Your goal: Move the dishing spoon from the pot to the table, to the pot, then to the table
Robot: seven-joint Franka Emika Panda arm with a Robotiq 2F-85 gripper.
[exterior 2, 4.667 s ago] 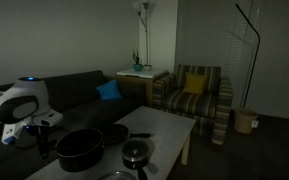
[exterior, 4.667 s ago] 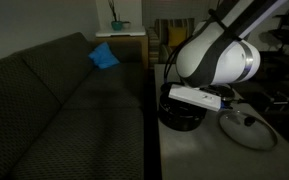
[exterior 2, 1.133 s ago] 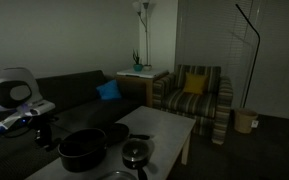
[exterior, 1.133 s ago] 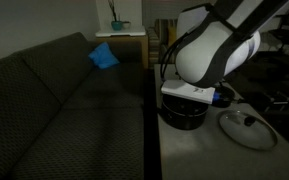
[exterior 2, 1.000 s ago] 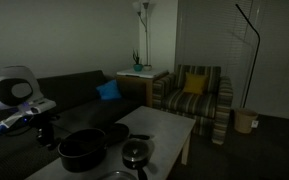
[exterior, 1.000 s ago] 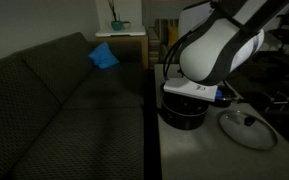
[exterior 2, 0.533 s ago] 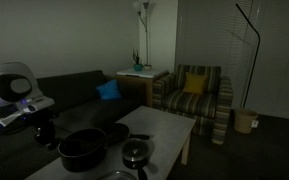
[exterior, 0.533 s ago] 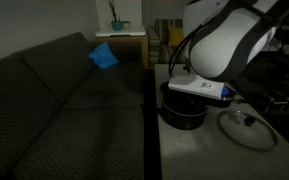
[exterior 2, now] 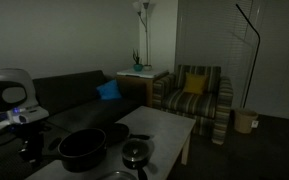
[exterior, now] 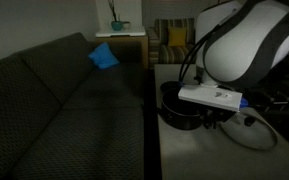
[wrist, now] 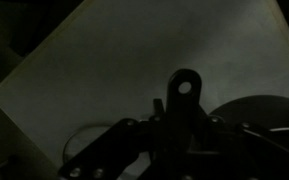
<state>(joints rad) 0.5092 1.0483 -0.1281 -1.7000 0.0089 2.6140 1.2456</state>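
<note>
Dim living room, grey and murky throughout. Long dark sofa [exterior: 54, 110] filling most of an exterior view, set just beside the table [exterior 2: 169, 125]. Table pale grey-white, long and rectangular, with cookware crowded at its near end. Bulky white robot arm [exterior: 246, 45] bent low over that near end, its wrist close above the pot. Striped armchair [exterior 2: 194, 95] with a yellow cushion beyond the far end of the table. Small wooden side table [exterior 2: 142, 75] with a plant, between sofa and armchair.

Big round black pot [exterior 2: 81, 148] upright on the table, near the edge facing the sofa. Shallower black pan [exterior 2: 112, 133] just behind it, close enough to look touching. Glass lid [exterior: 249, 130] flat on the table, just beside the pot. Small lidded pan [exterior 2: 136, 153] near the pot, apart from it. Blue cushion [exterior: 104, 57] at the far end of the sofa.

Gripper [wrist: 184, 132] dark against the pale table top in the wrist view, jaws drawn nearly together around a slim dark handle. Spoon [wrist: 187, 90] held there, handle end with its round hole sticking up between the fingers, above the table and beside the pot. Bowl end hidden; cannot tell whether it touches anything.
</note>
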